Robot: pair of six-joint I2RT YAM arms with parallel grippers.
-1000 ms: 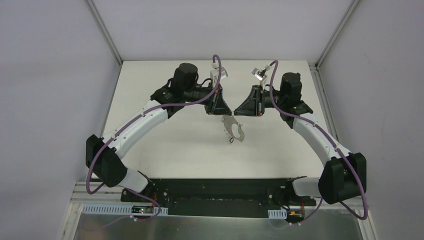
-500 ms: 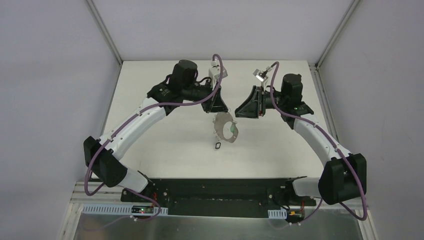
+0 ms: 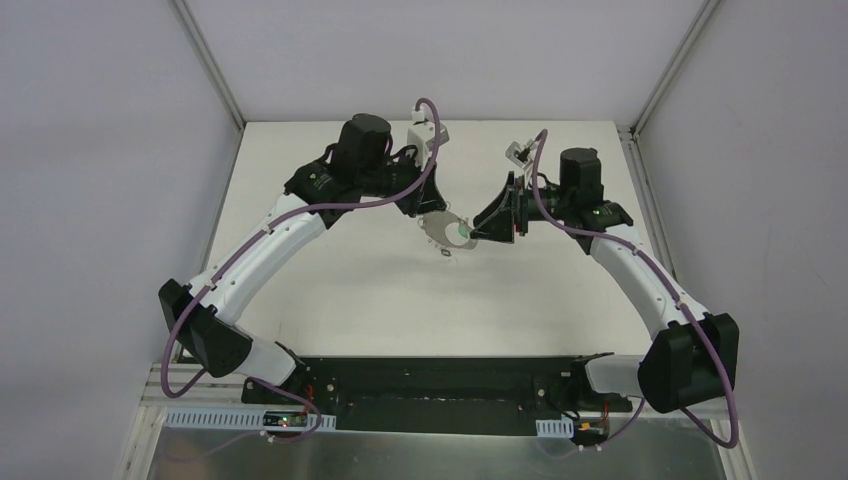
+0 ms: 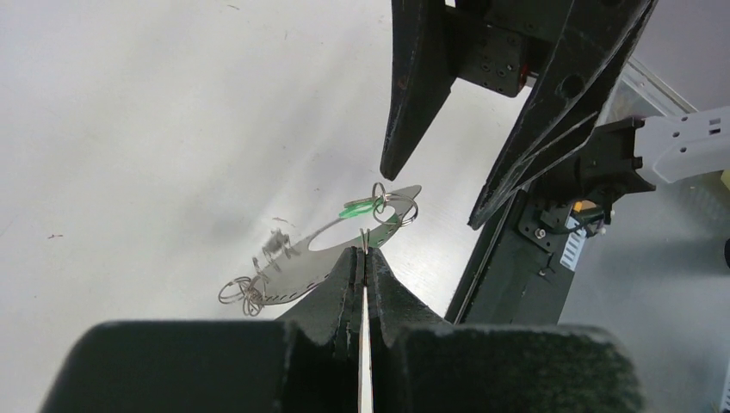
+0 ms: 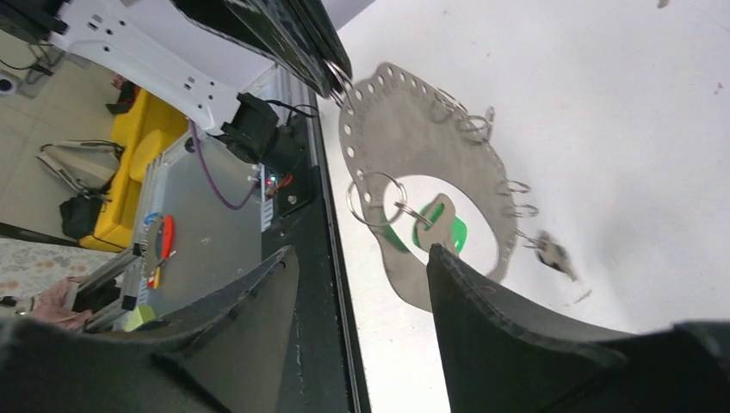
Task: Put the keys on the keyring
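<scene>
The keyring (image 3: 440,226) is a flat grey metal hoop with holes and small split rings along its rim, held up above the white table. My left gripper (image 4: 363,251) is shut on a small ring at the hoop's rim (image 4: 297,265). A green-headed key (image 5: 446,229) hangs from a split ring (image 5: 376,200) on the hoop (image 5: 392,112). A small dark key (image 5: 551,255) dangles blurred from the far rim. My right gripper (image 5: 361,251) is open, its fingertips just short of the green key, holding nothing.
The white table (image 3: 340,290) lies under the hoop, with grey walls on three sides. The black base rail (image 3: 440,385) runs along the near edge. The two grippers (image 3: 470,225) nearly meet above the table's far middle.
My right gripper has opened. The left arm has carried the keyring up and toward the back, and the dangling dark key swung along with it.
</scene>
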